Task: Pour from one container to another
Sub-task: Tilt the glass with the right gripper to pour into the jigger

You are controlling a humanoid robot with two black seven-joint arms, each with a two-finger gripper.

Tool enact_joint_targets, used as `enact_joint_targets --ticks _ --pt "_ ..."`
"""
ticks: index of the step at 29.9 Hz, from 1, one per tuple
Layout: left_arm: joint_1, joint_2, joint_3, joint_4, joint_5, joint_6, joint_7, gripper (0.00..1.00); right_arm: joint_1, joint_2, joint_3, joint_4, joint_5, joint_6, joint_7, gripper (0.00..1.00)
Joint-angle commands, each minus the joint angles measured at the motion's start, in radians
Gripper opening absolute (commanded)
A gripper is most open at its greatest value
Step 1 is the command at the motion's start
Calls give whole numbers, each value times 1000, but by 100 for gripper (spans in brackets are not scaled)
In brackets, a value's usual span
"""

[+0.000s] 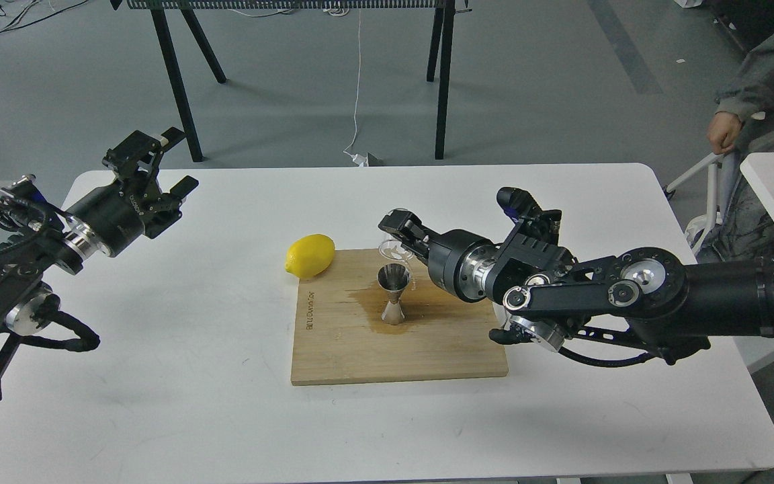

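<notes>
The steel hourglass jigger [393, 296] stands upright on the wooden board [397, 349], inside a darker wet patch. Just above and behind its rim hangs the small clear glass cup [392, 250], tilted on its side with its mouth toward the jigger. My right gripper [400, 235] reaches in from the right and is shut on the cup. My left gripper [158, 158] is held up over the table's far left corner, open and with nothing in it.
A yellow lemon [310, 256] lies at the board's far left corner. The white table [158, 376] carries the board. A person sits past the table's right end, and black stand legs rise behind the table.
</notes>
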Motion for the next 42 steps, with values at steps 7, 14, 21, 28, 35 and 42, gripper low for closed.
enact_joint_targets --ticks 7,14,21,28,35,42 --pt "0 1 -1 1 0 0 0 99 -5 55 -30 -52 -7 -1 3 45" --pt "0 1 0 1 0 0 0 99 -5 71 -31 -55 -7 -1 3 45" --pt "0 1 0 1 -1 0 0 99 2 72 -36 -50 -20 2 3 45" --pt "0 1 -1 -1 -1 0 0 99 25 72 -85 -47 -40 2 9 45" --pt "0 2 -1 -1 -1 0 0 99 48 72 -110 -47 -63 2 12 45" --pt "0 2 -1 1 -1 0 0 99 80 74 -148 -47 -76 2 16 45"
